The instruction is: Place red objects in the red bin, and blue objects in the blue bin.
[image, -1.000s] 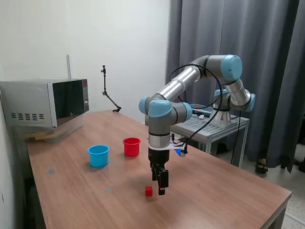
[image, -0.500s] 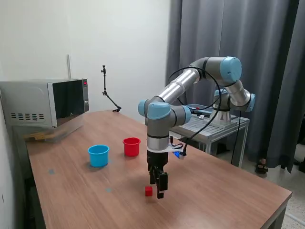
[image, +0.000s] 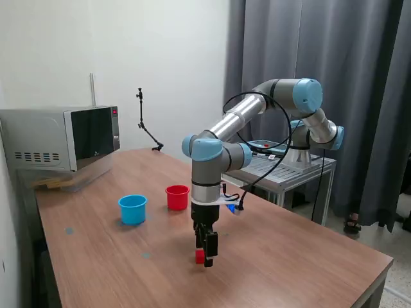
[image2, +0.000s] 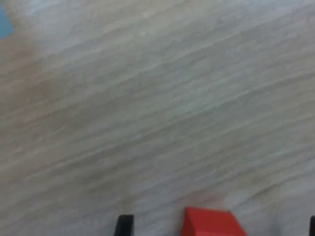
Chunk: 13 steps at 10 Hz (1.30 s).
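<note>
Cups come first: a small round red plastic cup [image: 177, 196] and a small round light blue plastic cup [image: 132, 208] stand near each other on the brown wooden table [image: 302, 250]. The blue cup is on the exterior view's left of the red cup. I cannot see inside either cup from here, so I cannot tell what they hold.

One small red cube [image: 200, 256] [image2: 212, 223] sits on the table, well apart from both cups, toward the near side of the table. The black two-finger gripper [image: 205, 255] points straight down and hangs low over the table right at the cube. In the wrist view the fingers [image2: 125, 224] are spread wide, with the cube lying between them and not pinched.

A silver and blue robot arm [image: 225, 138] bends down from a small metal cart [image: 282, 168] by the gray curtain [image: 321, 77]. A gray microwave oven [image: 61, 138] stands at the far corner of the table, and a thin black stand [image: 146, 125] rises beside it. Nothing stands between the cube and the cups.
</note>
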{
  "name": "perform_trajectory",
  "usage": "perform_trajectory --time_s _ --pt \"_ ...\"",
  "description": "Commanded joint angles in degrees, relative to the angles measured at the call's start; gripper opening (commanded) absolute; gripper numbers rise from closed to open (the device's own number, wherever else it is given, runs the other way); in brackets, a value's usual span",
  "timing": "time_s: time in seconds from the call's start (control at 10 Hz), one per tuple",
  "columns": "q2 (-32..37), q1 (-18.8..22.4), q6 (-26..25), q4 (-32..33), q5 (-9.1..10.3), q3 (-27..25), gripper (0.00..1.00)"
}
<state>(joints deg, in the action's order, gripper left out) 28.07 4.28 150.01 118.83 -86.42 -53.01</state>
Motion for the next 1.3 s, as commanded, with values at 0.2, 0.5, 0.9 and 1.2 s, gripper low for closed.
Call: perform_trajectory --time_s 0.2,0.5,0.9,1.2 --pt "-0.7 -0.6 0.2 0.0 -0.07 0.8 1.00" --pt "-0.9 -0.6 0.4 1.7 -0.16 1.1 0.00" --pt "-0.9 -0.6 0.4 1.6 -0.42 2.3 0.00" --pt "-0.1 -0.6 0.4 1.5 -0.51 1.8 0.00"
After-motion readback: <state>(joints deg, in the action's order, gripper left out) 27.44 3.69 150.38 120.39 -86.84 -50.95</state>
